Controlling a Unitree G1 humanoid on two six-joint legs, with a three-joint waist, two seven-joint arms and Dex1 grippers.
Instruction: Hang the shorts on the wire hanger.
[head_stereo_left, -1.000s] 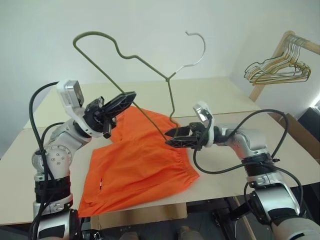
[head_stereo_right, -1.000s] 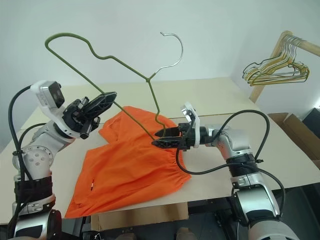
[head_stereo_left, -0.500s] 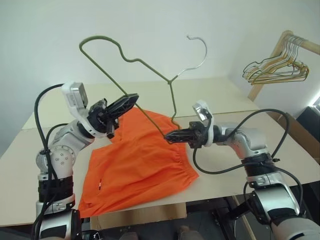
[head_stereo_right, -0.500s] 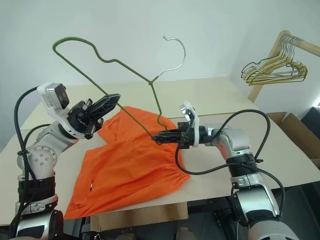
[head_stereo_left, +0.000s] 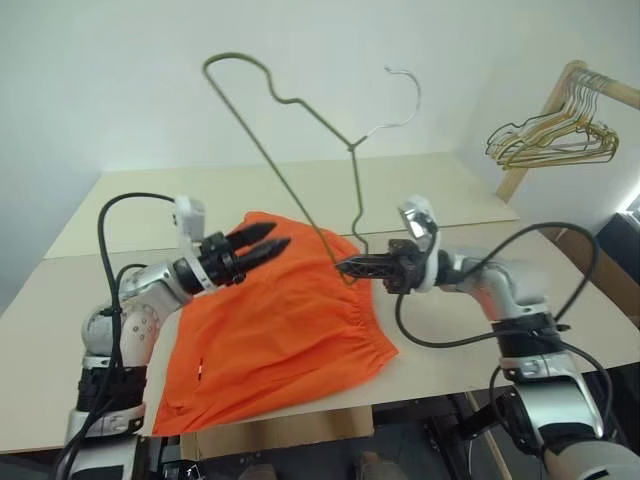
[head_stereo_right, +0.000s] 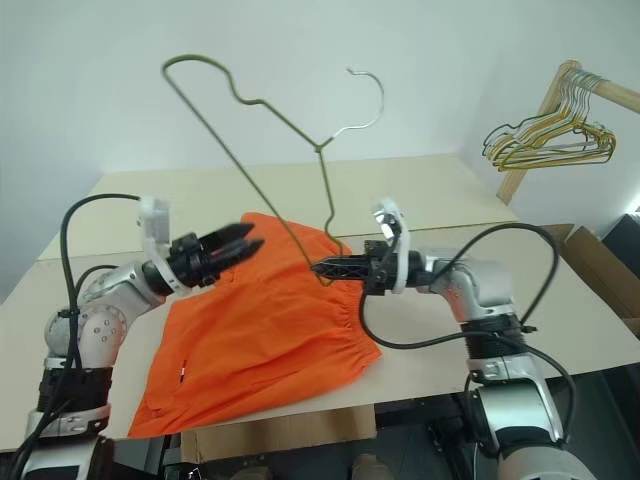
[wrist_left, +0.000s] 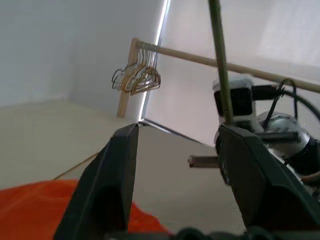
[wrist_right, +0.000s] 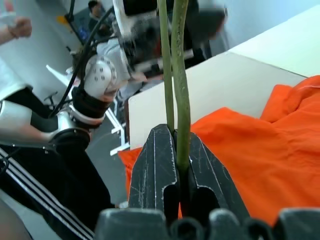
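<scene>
Wire hanger (head_stereo_left: 300, 130) pinched between right gripper (head_stereo_left: 347, 267) fingertips

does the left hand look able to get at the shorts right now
Probably yes. The left hand hangs open well above the shorts, which lie flat on the table. The wire hanger, clamped in the right hand, rises beside it, not between hand and fabric.

My right hand (wrist_right: 176, 165) hides the wire hanger (head_stereo_left: 300, 190) where it pinches it. The right wrist view's upper edge cuts off the wire. The hook (head_stereo_left: 405, 95) looks blurred.
</scene>
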